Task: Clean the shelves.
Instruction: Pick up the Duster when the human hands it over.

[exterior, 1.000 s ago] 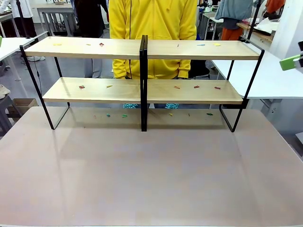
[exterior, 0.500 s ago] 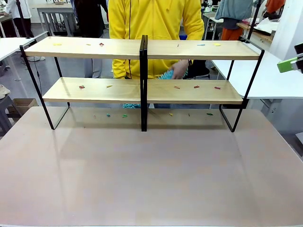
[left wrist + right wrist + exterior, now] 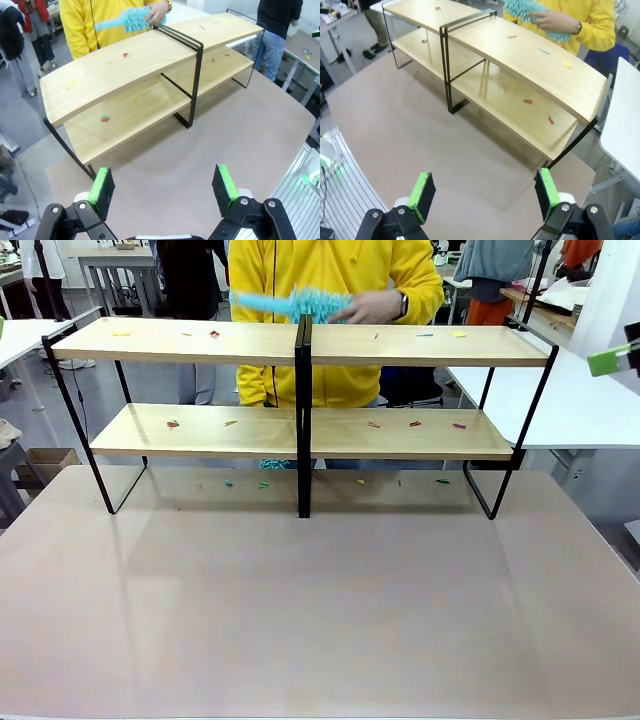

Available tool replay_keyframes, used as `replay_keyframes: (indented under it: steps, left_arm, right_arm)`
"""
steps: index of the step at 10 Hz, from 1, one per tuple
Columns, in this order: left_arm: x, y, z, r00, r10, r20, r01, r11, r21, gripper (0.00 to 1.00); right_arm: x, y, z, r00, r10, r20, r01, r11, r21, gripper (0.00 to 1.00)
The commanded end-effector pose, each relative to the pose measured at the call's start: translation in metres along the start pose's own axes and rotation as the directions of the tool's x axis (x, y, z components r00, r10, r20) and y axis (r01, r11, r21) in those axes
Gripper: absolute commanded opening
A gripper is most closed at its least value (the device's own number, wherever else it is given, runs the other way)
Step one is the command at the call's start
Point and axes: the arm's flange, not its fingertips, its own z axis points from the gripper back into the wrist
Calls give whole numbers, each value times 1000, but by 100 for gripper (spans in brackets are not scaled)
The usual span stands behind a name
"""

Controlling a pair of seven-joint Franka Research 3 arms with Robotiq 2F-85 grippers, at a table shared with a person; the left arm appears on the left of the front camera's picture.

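**Front view.** The shelves (image 3: 260, 342) stand along the far edge of the table (image 3: 320, 610), centred, with the black post in the middle. Behind them a person's hand (image 3: 372, 306) holds a turquoise duster (image 3: 290, 302) just above the top tier, its head behind the rack at the centre post. Small coloured scraps (image 3: 414, 424) lie scattered on all four boards, and more lie on the table beneath the rack. Judgement: the dusting is at its opening stage and no board looks swept.

**Left wrist view.** The left gripper (image 3: 163, 187) hangs above the table's near area with jaws spread wide and nothing between them, well apart from the rack. The light wooden boards look flat and smooth on a thin frame. The duster hovers behind the top tier near the post.

**Right wrist view.** The right gripper (image 3: 483, 194) is likewise spread and empty, above the table and well clear of the shelves. Scraps show on the right-hand boards of both tiers.

**Next move, as judged.** A stroke along the top boards should carry the scraps to an edge, lifting over the centre post. The lower tier follows, where the gap between the tiers limits the duster's angle.
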Motion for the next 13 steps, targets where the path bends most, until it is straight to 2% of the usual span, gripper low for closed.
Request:
replay_keyframes:
  steps: [1, 3, 7, 8, 13]
  left_arm:
    - [0, -1, 0, 1000, -12, 5, 12, 1000, -12, 100]
    - [0, -1, 0, 1000, -12, 5, 12, 1000, -12, 100]
    - [0, -1, 0, 1000, -12, 5, 12, 1000, -12, 100]
    - [0, -1, 0, 1000, -12, 5, 12, 1000, -12, 100]
    - [0, -1, 0, 1000, -12, 5, 12, 1000, -12, 100]
  right_arm:
    - [-81, 50, -32, 991, -123, 51, 124, 992, -18, 100]
    - [-75, 56, -30, 966, -259, 25, 260, 965, -32, 100]
    - [-74, 57, -34, 968, -247, 38, 249, 966, -66, 100]
    - [10, 22, -5, 972, -235, 0, 235, 972, -31, 100]
    - [10, 22, -5, 972, -235, 0, 235, 972, -31, 100]
